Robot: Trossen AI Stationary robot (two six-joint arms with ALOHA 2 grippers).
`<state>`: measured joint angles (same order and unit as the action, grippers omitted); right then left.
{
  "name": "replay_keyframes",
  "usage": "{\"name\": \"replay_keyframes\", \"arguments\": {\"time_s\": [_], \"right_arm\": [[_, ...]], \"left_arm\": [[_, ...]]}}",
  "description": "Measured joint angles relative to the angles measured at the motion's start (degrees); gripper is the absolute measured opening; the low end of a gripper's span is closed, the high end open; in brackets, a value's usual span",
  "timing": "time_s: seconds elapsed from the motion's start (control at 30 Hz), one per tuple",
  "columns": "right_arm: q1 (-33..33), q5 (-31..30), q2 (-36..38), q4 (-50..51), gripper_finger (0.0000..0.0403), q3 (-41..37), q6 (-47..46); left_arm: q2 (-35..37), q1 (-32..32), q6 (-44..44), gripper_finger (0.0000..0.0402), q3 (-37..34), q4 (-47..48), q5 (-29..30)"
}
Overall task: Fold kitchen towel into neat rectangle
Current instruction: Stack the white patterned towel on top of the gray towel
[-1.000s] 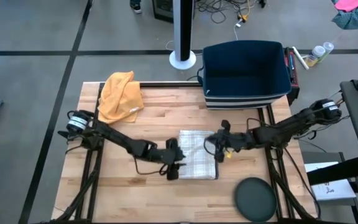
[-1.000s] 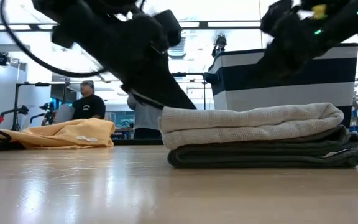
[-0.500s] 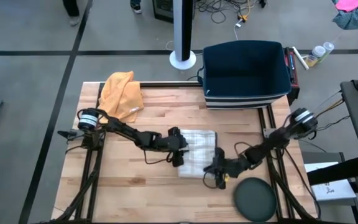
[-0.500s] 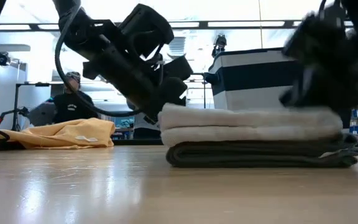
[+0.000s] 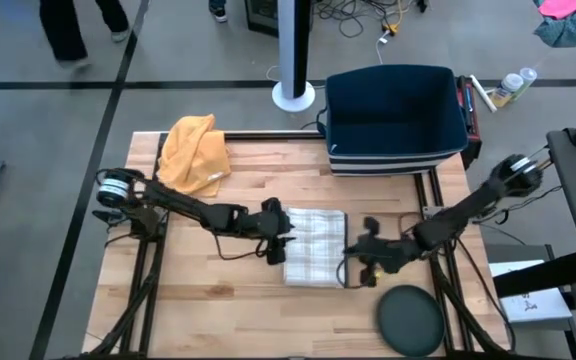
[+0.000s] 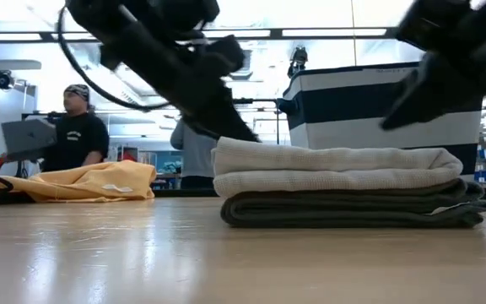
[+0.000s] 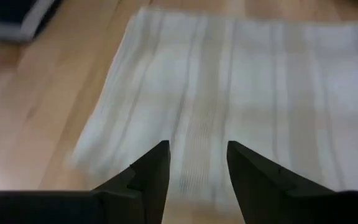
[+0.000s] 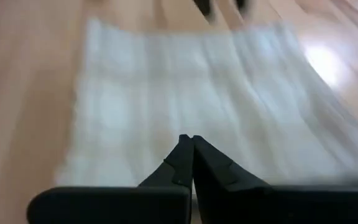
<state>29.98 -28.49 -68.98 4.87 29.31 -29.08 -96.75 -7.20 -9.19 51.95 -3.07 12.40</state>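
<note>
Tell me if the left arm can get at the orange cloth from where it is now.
Probably yes. The orange cloth lies at the table's far left corner with bare wood around it, and nothing stands between it and the left gripper, which is open and empty beside the folded towel. The right gripper is shut at the towel's other side.

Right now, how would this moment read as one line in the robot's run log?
kitchen towel: folded rectangle, lying flat on table | left tool: open, at towel's left edge, empty | right tool: shut, at towel's right edge, empty
</note>
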Motion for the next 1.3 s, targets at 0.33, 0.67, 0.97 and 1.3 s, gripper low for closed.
{"name": "replay_keyframes", "arguments": {"time_s": [0.33,0.67,0.97,1.3], "right_arm": [[-4.01,8.60,0.13,17.71,0.0037,-0.07,-6.20],[-11.33,15.55,-10.35,14.07,0.0104,2.61,0.64],[-13.29,18.04,-17.44,16.70,0.0129,10.04,7.34],[-13.38,18.12,-7.39,28.69,0.0149,10.81,-8.43]], "left_arm": [[-0.61,-0.37,-8.50,0.0152,-9.77,-2.95,-8.83],[-12.07,1.02,-6.14,0.0152,-0.45,-8.59,-10.62],[-13.29,3.64,-4.06,0.0152,9.11,8.90,-15.09],[-11.15,3.72,-3.31,0.0152,8.29,15.43,-14.29]]}}
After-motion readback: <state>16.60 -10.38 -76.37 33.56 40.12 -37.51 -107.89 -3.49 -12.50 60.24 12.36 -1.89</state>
